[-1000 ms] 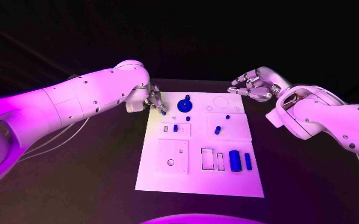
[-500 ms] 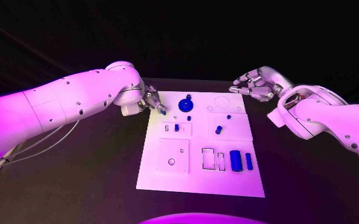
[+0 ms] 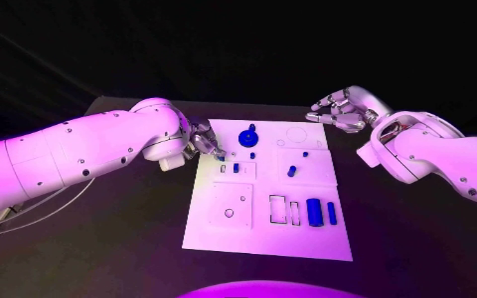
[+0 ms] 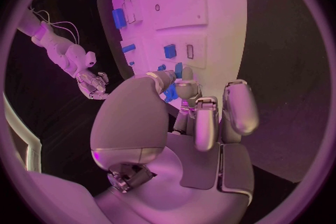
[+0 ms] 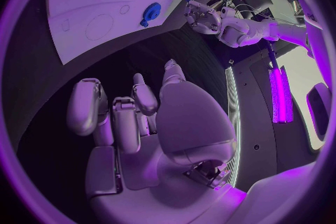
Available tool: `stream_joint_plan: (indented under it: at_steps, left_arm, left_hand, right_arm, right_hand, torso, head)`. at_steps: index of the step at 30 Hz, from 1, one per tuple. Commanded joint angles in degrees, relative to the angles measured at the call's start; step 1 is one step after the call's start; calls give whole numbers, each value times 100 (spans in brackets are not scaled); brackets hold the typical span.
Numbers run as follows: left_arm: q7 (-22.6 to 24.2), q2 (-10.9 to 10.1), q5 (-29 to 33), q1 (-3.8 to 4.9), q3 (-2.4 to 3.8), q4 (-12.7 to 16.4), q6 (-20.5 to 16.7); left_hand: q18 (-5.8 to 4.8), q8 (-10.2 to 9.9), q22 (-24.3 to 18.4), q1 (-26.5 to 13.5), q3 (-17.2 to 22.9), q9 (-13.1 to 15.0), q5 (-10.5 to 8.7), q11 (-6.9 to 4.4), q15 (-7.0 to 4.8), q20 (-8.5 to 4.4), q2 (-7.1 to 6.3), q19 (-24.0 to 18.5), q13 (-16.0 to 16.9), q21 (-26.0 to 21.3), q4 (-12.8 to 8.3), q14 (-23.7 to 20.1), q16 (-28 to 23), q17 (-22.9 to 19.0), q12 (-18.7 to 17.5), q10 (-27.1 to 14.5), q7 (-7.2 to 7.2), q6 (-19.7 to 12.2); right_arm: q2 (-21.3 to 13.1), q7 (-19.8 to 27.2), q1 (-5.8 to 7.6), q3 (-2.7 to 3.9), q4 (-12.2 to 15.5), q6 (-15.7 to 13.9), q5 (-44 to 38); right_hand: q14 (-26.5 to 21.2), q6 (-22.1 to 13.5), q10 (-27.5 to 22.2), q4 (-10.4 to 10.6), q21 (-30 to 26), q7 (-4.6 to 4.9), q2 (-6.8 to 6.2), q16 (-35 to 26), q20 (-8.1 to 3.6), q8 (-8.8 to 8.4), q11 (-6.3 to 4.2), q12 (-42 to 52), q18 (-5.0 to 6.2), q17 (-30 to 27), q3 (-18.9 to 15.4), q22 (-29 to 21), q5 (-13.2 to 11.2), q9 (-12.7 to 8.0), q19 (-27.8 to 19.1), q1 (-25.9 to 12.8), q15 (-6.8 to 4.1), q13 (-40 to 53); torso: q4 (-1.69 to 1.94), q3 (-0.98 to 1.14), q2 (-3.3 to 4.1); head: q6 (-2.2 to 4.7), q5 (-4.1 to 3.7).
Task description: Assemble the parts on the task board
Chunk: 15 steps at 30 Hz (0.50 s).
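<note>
Head view puts your left hand at the board's upper left edge, about 10 o'clock from the board's middle, fingers drawn together over the rim. From the left wrist view, those fingers appear to pinch a small blue piece (the fingers cover most of it, so take that as a judgement). Your right hand hovers off the board's far right corner, at about 1 o'clock, fingers loosely curled and apart, holding nothing.

On the board, a round blue knob sits near 12 o'clock, a short blue peg near the middle, and 2 blue bars lie at about 4 o'clock beside 2 open rectangular slots.

You look to be in the carry step: piece in hand, not yet seated. Next, you need to line it over its matching recess, which I cannot tell from here, and lower it squarely.
</note>
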Motion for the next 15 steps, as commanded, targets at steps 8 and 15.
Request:
stream_joint_plan:
  at_steps: [8,15]
  left_arm:
    - [238,-21,-814,-223,2,139,-74]
    - [108,-17,-949,-261,2,208,-53]
  left_hand:
    - [-28,43,29,-22,1136,3,-10,-16,-59,-30,-97,43,64,43,-1110,583,26,1436,59,90,-81,123]
    - [-37,49,76,-57,1158,7,-14,-25,-65,-33,-142,65,126,70,-1138,592,46,1469,106,147,-91,156]
  right_arm:
    - [-17,42,-10,0,10,59,-17]
    - [-23,40,-12,0,14,58,-17]
  right_hand:
    - [417,25,34,3,-14,-6,22,-29,-24,24,-17,34,92,813,-39,7,32,-8,13,-23,-44,6]
    - [417,25,34,3,-14,-6,22,-29,-24,24,-17,34,92,813,-39,7,32,-8,13,-23,-44,6]
  torso:
    - [-9,6,7]
    - [-9,8,13]
  head:
    - [-5,10]
    - [-9,18]
